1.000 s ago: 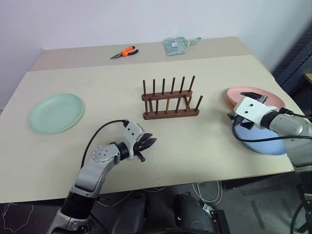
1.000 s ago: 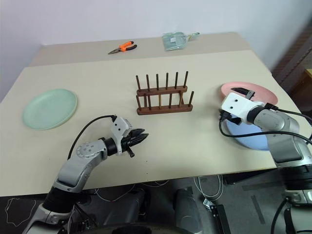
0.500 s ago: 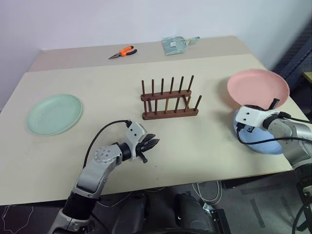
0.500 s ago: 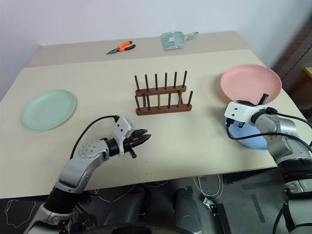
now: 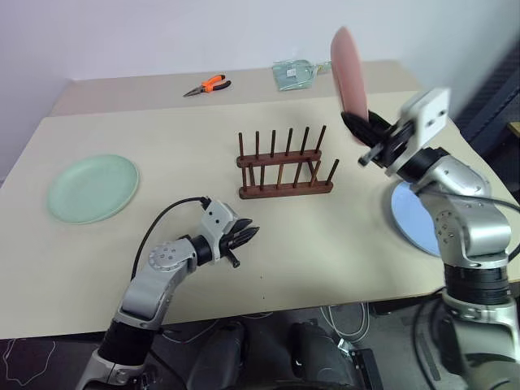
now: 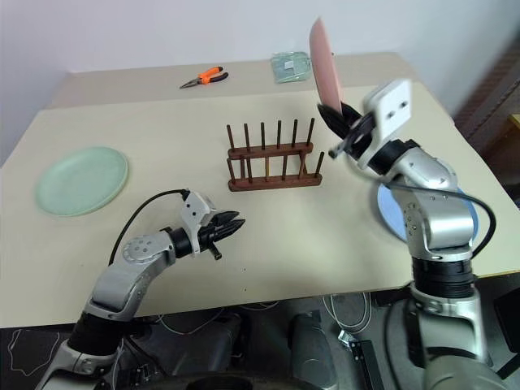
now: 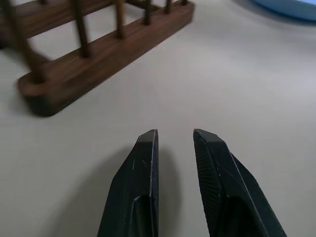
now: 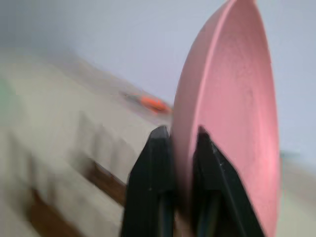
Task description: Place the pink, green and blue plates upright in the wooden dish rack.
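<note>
The right claw is raised above the pale worktop, its two black fingers clamped on the rim of the pink plate, which stands on edge in the air and rises above the claw. The wooden dish rack sits on the worktop just below and to the left of this claw, with no plate between its pegs. The blue plate lies flat on the worktop below the right claw, near the right edge.

The left claw hovers low over the worktop, holding nothing, its fingers a narrow gap apart. The rack lies just ahead of it, and the green plate lies flat well off to its left. Orange-handled pliers and a clear packet rest at the far side, beyond the rack.
</note>
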Robot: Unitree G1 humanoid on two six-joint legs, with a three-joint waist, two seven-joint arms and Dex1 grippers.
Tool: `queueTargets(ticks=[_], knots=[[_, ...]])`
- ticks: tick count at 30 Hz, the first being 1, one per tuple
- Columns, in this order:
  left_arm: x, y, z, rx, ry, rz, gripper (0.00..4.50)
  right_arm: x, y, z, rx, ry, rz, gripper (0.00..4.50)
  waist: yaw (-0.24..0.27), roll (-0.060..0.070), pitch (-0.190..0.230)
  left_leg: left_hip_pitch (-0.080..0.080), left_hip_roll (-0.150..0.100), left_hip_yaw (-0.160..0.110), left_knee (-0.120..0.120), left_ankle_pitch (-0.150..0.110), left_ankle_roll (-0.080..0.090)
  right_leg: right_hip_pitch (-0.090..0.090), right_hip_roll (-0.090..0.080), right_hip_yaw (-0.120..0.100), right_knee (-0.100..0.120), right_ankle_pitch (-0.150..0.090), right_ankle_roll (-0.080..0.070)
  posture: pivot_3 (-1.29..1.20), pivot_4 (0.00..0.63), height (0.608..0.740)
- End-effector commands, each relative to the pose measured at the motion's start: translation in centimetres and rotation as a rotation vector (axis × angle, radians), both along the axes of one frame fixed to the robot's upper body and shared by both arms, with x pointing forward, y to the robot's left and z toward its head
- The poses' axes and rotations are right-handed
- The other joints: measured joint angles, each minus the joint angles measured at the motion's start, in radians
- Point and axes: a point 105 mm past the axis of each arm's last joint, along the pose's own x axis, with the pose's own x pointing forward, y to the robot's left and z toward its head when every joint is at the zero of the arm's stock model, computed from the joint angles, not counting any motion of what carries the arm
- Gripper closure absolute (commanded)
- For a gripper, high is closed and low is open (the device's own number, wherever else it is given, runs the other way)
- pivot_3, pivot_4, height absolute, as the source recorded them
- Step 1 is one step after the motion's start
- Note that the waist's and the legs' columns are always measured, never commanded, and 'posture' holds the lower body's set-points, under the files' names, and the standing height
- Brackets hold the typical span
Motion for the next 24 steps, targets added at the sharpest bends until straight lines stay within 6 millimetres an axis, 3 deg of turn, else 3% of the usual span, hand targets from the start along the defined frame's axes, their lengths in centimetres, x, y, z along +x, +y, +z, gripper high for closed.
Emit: queueTargets(ticks=[1,8,24], knots=[[0.0,-0.2,1.8,-0.052,-0.067,-0.014,3.40,-2.1,1.0,2.3,0.139,0.014,0.130,4.42,0.001,0.000,0.000,-0.001,0.000,0.000,0.000,0.000,0.000,0.000,0.000,0.000,0.000,0.000,0.000,0.00,0.150,0.740],[-0.4,-0.2,1.9,-0.060,-0.075,-0.014,3.40,-1.7,1.6,1.4,0.209,0.116,0.138,4.42,-0.003,0.001,-0.001,-0.009,0.000,0.002,0.000,0.000,0.000,-0.011,0.000,0.000,0.002,0.002,0.000,0.00,0.150,0.740],[-0.6,-0.3,1.7,-0.053,-0.065,-0.028,3.40,0.9,-0.9,-1.3,0.254,0.200,-0.055,4.42,-0.003,0.001,-0.001,-0.011,0.000,0.003,0.001,0.000,0.000,-0.015,0.000,0.001,0.004,0.002,0.001,0.00,0.150,0.740]])
